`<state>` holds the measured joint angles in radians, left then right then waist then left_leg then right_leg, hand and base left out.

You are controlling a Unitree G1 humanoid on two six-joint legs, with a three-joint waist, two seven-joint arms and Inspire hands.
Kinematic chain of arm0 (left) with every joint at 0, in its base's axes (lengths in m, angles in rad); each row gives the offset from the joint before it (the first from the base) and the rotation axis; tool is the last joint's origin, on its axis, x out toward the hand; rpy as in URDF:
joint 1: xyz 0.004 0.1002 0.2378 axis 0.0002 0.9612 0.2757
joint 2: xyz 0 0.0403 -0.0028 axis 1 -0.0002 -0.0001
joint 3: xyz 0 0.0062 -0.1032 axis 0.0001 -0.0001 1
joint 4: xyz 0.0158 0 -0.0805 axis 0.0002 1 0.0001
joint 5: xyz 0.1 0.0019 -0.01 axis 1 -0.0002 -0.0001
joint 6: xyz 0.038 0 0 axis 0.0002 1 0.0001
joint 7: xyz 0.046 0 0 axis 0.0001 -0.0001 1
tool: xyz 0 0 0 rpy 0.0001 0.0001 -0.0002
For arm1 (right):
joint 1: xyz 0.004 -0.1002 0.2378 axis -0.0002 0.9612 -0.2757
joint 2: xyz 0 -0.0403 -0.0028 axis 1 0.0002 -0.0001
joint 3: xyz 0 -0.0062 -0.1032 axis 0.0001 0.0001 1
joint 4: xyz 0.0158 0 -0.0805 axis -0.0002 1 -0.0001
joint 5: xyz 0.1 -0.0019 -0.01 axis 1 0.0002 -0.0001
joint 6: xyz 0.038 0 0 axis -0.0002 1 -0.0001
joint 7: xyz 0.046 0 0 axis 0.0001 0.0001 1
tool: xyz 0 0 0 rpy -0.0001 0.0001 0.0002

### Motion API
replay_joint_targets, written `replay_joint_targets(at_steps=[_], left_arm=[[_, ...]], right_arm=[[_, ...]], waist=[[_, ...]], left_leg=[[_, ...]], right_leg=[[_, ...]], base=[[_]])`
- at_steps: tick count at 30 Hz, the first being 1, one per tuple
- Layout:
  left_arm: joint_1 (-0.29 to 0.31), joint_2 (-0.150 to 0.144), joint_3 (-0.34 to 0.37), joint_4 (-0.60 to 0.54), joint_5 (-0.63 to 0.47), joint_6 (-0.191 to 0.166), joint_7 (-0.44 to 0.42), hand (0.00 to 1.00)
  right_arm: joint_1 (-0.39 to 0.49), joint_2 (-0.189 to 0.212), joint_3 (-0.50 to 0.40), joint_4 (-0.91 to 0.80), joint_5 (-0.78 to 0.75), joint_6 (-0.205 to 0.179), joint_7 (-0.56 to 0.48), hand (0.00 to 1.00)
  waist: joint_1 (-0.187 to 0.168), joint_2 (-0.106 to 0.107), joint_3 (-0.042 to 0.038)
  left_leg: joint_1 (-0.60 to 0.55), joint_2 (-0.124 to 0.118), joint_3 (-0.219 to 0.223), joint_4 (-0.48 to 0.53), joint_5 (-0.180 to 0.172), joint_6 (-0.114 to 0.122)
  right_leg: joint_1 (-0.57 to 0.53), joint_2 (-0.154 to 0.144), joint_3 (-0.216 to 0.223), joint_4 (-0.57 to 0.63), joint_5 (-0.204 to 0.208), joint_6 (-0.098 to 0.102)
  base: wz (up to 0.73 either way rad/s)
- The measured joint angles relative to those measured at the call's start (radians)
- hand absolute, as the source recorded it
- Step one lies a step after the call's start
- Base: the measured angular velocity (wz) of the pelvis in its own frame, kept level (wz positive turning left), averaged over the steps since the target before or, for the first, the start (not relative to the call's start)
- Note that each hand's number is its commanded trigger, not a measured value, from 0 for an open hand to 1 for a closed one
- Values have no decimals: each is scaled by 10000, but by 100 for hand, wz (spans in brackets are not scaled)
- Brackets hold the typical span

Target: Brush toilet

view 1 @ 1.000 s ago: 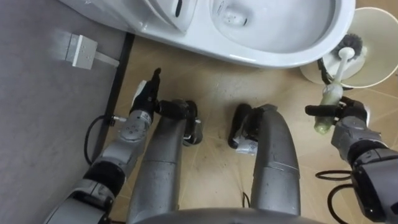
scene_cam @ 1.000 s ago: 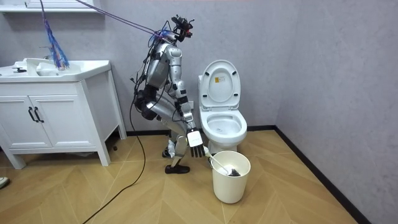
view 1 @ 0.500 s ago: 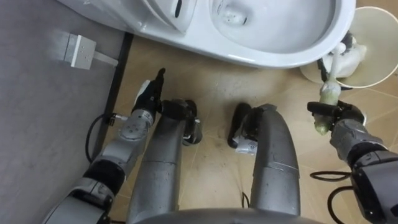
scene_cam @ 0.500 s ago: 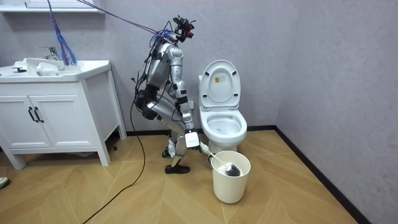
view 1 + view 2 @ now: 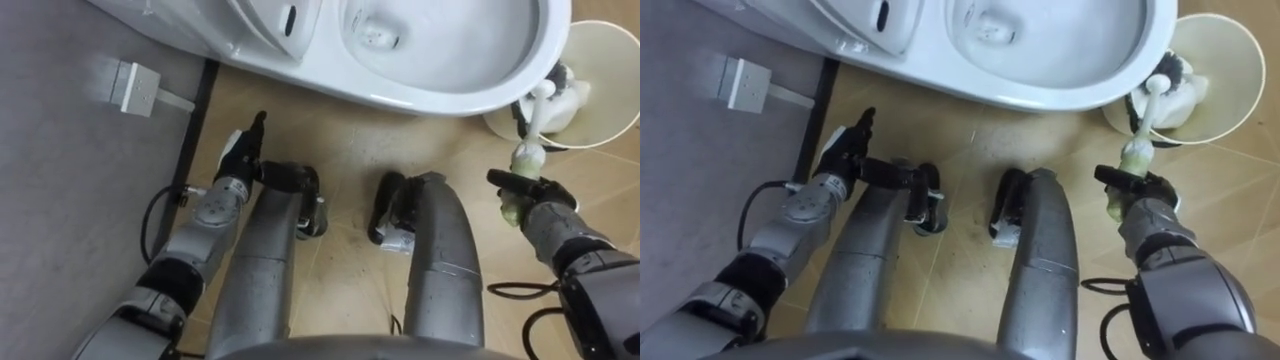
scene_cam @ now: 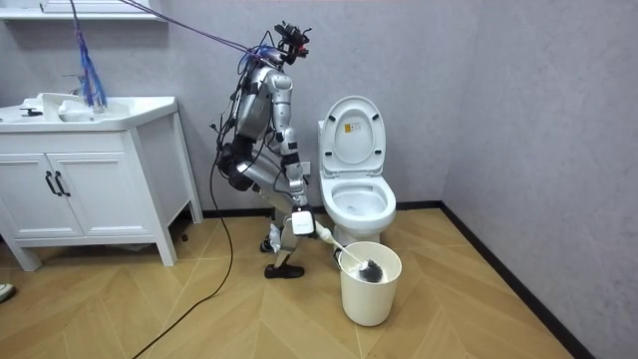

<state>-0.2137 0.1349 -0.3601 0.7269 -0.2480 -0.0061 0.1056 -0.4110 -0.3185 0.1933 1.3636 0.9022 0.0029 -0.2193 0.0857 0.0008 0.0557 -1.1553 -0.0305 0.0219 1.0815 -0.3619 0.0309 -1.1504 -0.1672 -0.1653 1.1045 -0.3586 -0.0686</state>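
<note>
Right robot hand (image 5: 530,192) is clenched round the brush (image 5: 527,157) handle. The head dips into the bucket (image 5: 612,75) ahead of it, likely for lifting out. The toilet (image 5: 450,70) stands left of that hand. Left robot hand (image 5: 238,158) hangs flat, idle.

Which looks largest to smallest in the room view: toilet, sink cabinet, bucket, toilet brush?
Largest to smallest:
sink cabinet
toilet
bucket
toilet brush
No two look alike in size.

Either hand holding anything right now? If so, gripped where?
The right hand grips the toilet brush at the handle's grip end, with the brush head down in the bucket. The left hand is open and holds nothing.
</note>
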Motion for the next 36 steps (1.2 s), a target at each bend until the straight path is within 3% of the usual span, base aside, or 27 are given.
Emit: replay_joint_targets(at_steps=[6,8,19,24,28,36], left_arm=[[346,14,20,4,-261,0,18,0],[558,81,23,9,-262,1,125,0],[1297,459,215,490,-241,-37,411,0],[1826,502,1191,672,-206,-180,435,0],[2500,841,1711,811,-166,-310,402,0],[3944,991,2674,1452,269,-330,337,0]], right_arm=[[533,7,-16,116,101,57,40,100],[636,20,-11,98,123,164,61,100],[1174,46,-585,-207,1238,329,176,100],[1712,54,-1360,-772,1567,144,89,100],[2067,65,-1556,-810,1403,104,13,100],[3647,242,-1769,-1963,-1268,-17,-317,100]], waist=[[-4,47,-26],[-6,95,-55],[-119,102,-101],[-198,9,-212],[-263,-174,-337],[-298,-229,-481]], left_leg=[[866,55,51,-714,91,33],[1339,174,82,-1121,136,44],[3967,183,125,-3197,350,46],[5210,187,151,-4078,436,71],[6411,230,182,-4877,539,79],[8696,314,61,-6520,750,96]], right_leg=[[832,96,-23,-712,127,49],[1317,176,-69,-1212,248,59],[3882,394,-200,-3187,445,258],[5145,542,-256,-4119,545,392],[6384,699,-297,-5103,713,500],[8850,956,-484,-7034,1162,705]], base=[[-6],[-11],[-2],[-1],[-2],[2]])
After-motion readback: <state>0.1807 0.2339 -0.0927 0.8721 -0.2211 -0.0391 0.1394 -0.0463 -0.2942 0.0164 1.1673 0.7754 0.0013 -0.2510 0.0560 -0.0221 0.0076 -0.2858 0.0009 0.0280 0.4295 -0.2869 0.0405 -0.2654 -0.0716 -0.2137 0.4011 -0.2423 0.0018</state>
